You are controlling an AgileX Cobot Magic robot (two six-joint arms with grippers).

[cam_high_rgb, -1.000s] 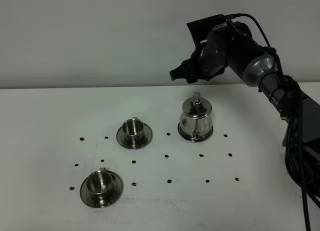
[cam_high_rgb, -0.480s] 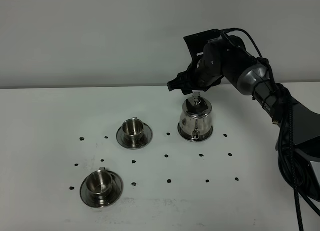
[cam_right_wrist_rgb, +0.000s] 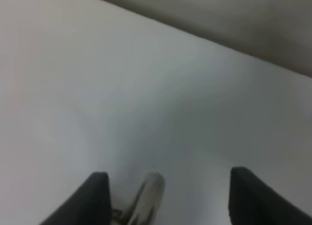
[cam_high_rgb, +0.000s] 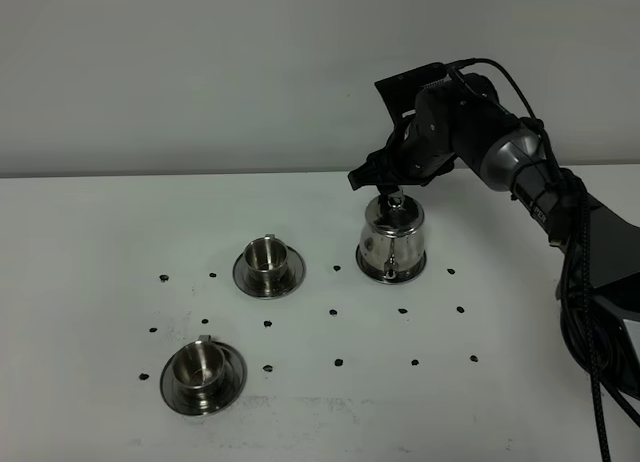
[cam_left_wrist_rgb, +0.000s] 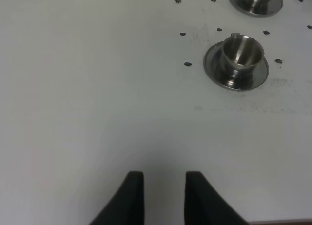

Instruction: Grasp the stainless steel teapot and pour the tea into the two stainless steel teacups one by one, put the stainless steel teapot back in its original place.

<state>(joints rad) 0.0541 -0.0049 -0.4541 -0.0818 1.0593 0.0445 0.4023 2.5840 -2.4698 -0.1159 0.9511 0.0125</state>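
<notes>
The stainless steel teapot [cam_high_rgb: 391, 238] stands upright on its small saucer [cam_high_rgb: 372, 268] at the middle right of the table. My right gripper [cam_high_rgb: 387, 188] hangs right over its lid and knob, jaws open. In the right wrist view the top of the steel lid knob [cam_right_wrist_rgb: 147, 196] shows between the fingers [cam_right_wrist_rgb: 93, 196], close to one of them; the gripper [cam_right_wrist_rgb: 170, 200] is not closed on it. Two stainless steel teacups on saucers stand to the left, one [cam_high_rgb: 265, 254] further back and one [cam_high_rgb: 200, 363] nearer the front. My left gripper [cam_left_wrist_rgb: 163, 196] is empty, its jaws a narrow gap apart, over bare table beside the front teacup [cam_left_wrist_rgb: 242, 52].
Small dark marks [cam_high_rgb: 338, 362] dot the white table around the cups and the teapot. A pale wall stands behind the table. The right arm's cables [cam_high_rgb: 590, 322] hang at the right side. The back cup's saucer [cam_left_wrist_rgb: 256, 1] shows at the edge of the left wrist view.
My right gripper has come down and slightly right from above the teapot until its open fingers sit around the top of the lid knob. The teapot and cups have not moved.
</notes>
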